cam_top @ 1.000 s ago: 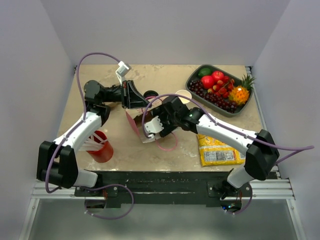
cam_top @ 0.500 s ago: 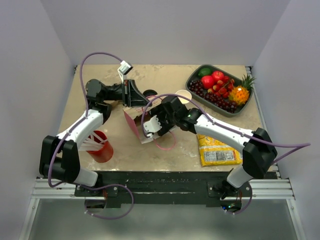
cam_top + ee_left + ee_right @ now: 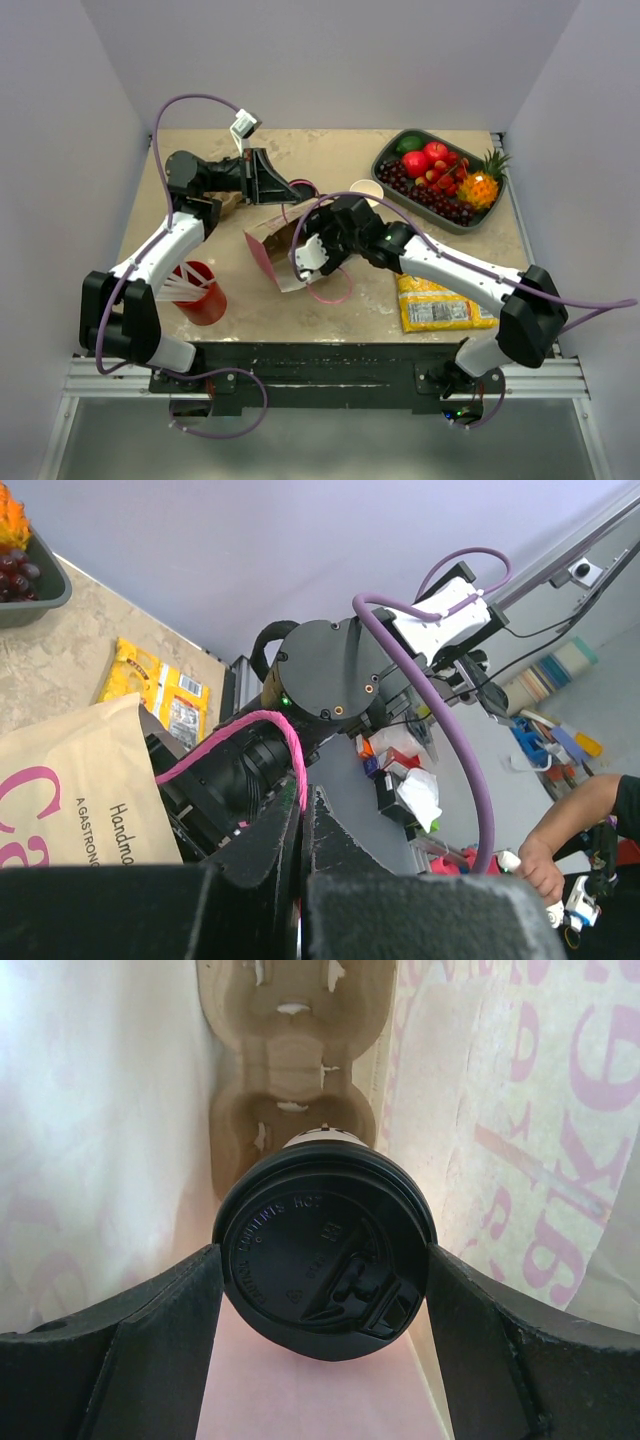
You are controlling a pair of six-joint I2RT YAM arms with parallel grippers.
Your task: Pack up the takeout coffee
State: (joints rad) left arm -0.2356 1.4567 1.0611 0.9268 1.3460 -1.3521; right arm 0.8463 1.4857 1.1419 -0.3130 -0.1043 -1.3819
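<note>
**BAG PULLED OPEN, COFFEE ALREADY INSIDE**

On the table (image 3: 330,300) the paper bag (image 3: 268,252) has changed little. A sec ago it already lay w/ an open mouth. Now it's about as wide open, mouth twd my right arm.

That's my left pincer (image 3: 285,190) at work. It's pressed tight together on the bag's pink handle (image 3: 268,728) and has barely moved since then. My right pincer (image 3: 312,255) has pushed fwd into the mouth, and its wrist view shows bag walls on both sides.

Deep in the bag sits a pulp cup carrier (image 3: 290,1060). The takeout coffee (image 3: 325,1250) is inside the bag, between my right fingers (image 3: 130,1350), black lid facing the wrist cam. Can't tell whether its base touches the carrier yet. The fingers stand wide but meet the lid rim on each side, so I read that as a grip on the cup.

For the job, the opening looks done. What's left, I judge, is seating the cup in a carrier well, then letting go w/o snagging the bag wall.
</note>
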